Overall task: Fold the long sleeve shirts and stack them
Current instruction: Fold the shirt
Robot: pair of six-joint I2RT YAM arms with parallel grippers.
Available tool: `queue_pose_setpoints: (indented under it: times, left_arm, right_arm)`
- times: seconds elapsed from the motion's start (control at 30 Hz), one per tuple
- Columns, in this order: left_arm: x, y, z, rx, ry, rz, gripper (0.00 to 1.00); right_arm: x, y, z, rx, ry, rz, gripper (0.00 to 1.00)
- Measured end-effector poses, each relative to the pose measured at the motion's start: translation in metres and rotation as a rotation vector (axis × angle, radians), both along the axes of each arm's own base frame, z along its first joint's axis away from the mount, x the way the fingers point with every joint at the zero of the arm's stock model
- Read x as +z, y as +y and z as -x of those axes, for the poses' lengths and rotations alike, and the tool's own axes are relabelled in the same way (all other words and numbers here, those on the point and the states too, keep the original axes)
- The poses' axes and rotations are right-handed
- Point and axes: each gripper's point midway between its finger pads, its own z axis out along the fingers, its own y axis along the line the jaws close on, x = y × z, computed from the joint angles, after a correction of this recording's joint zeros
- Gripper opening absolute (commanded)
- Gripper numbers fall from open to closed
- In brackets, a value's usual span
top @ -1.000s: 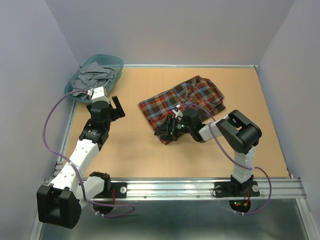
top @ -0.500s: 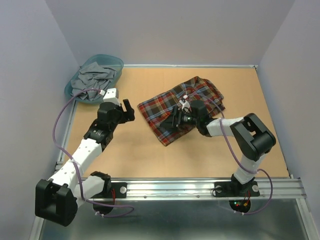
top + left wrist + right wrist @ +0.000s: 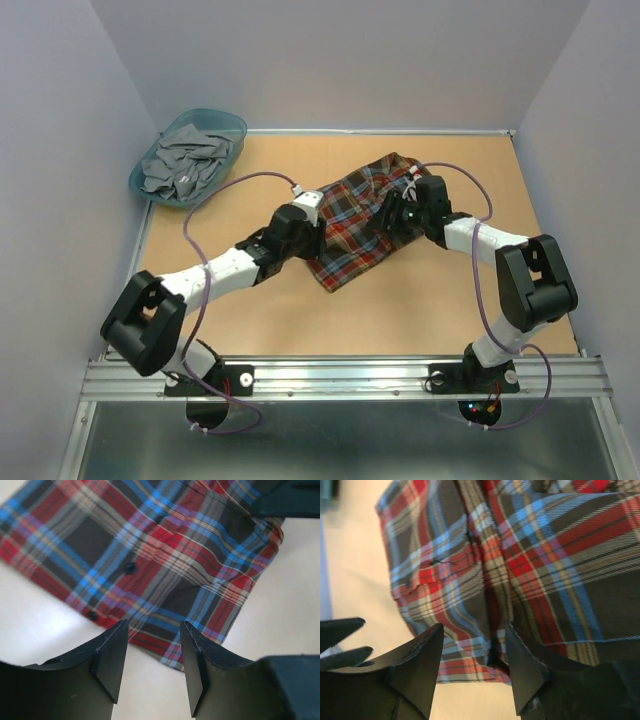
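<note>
A tan wooden table (image 3: 400,300) carries a rumpled plaid flannel shirt (image 3: 352,236) near its middle and a teal plastic basket (image 3: 212,113) at its far left corner

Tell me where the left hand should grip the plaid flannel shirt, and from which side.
Likely pinch the red, navy and yellow plaid flannel shirt at its buttoned edge, coming in from the bare tan tabletop on its left. That edge lies flat and exposed there, and the left hand hovers open over it.
</note>
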Motion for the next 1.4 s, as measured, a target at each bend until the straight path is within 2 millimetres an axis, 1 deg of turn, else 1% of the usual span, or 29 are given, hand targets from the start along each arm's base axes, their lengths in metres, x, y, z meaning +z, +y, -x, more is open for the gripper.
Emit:
queue_pose_setpoints:
  times: [0.07,0.1,0.13,0.2,0.27,0.3,0.37,0.5,0.6,0.63,0.7,0.73,0.8,0.83,0.9,1.0,1.13,1.23,1.27,1.37,1.4]
  left_arm:
    - [-0.012,-0.016,0.002,-0.050,0.017,-0.032,0.52]
    - [-0.018,-0.026,0.005,-0.085,0.027,-0.045,0.51]
    - [-0.021,-0.033,0.006,-0.107,0.031,-0.054,0.49]
    - [-0.031,-0.048,0.009,-0.160,0.041,-0.077,0.49]
    - [-0.038,-0.060,0.013,-0.208,0.049,-0.098,0.49]
    - [-0.042,-0.064,0.015,-0.226,0.054,-0.107,0.49]
    - [-0.053,-0.071,0.021,-0.264,0.073,-0.127,0.49]
    - [-0.075,-0.074,0.038,-0.330,0.132,-0.173,0.49]
    - [-0.087,-0.074,0.050,-0.366,0.169,-0.198,0.49]
    - [-0.088,-0.075,0.051,-0.375,0.170,-0.202,0.49]
    - [-0.088,-0.077,0.055,-0.391,0.174,-0.201,0.49]
    - [-0.089,-0.078,0.058,-0.401,0.175,-0.202,0.49]
    - [-0.089,-0.079,0.060,-0.410,0.180,-0.202,0.49]
    - [-0.089,-0.080,0.061,-0.413,0.182,-0.200,0.49]
    - [-0.089,-0.080,0.063,-0.421,0.188,-0.199,0.49]
    - [-0.090,-0.079,0.065,-0.429,0.194,-0.200,0.49]
    - [-0.091,-0.075,0.069,-0.436,0.202,-0.213,0.48]
    - [-0.091,-0.074,0.071,-0.439,0.207,-0.217,0.48]
    - [-0.091,-0.074,0.072,-0.441,0.209,-0.218,0.48]
    - [-0.090,-0.073,0.073,-0.444,0.212,-0.220,0.48]
    - [-0.091,-0.073,0.074,-0.445,0.213,-0.220,0.48]
  right_arm:
    - [-0.003,-0.005,-0.001,0.000,0.000,0.047,0.56]
    - [-0.004,-0.008,-0.001,0.001,0.000,0.066,0.54]
    - [-0.005,-0.010,-0.001,0.003,-0.001,0.088,0.54]
    - [-0.007,-0.013,0.000,0.006,0.002,0.109,0.53]
    - [-0.011,-0.015,0.002,0.008,0.010,0.126,0.53]
    - [-0.013,-0.016,0.003,0.009,0.018,0.134,0.50]
    - [-0.015,-0.018,0.005,0.011,0.026,0.146,0.49]
    - [-0.018,-0.020,0.008,0.021,0.034,0.159,0.45]
    - [-0.021,-0.020,0.010,0.027,0.043,0.164,0.40]
    - [-0.022,-0.020,0.010,0.028,0.046,0.166,0.39]
    - [-0.024,-0.021,0.011,0.031,0.052,0.171,0.33]
    - [-0.025,-0.021,0.011,0.033,0.053,0.174,0.31]
    - [-0.026,-0.022,0.011,0.033,0.050,0.182,0.23]
    - [-0.027,-0.023,0.010,0.029,0.049,0.187,0.21]
    - [-0.028,-0.025,0.009,0.021,0.046,0.198,0.18]
    - [-0.031,-0.031,0.007,-0.003,0.045,0.227,0.18]
    - [-0.042,-0.041,0.011,-0.037,0.069,0.274,0.15]
    - [-0.049,-0.047,0.015,-0.053,0.091,0.301,0.18]
    - [-0.050,-0.048,0.017,-0.055,0.097,0.307,0.26]
    - [-0.049,-0.049,0.019,-0.050,0.102,0.312,0.39]
    - [-0.048,-0.049,0.020,-0.044,0.100,0.313,0.48]
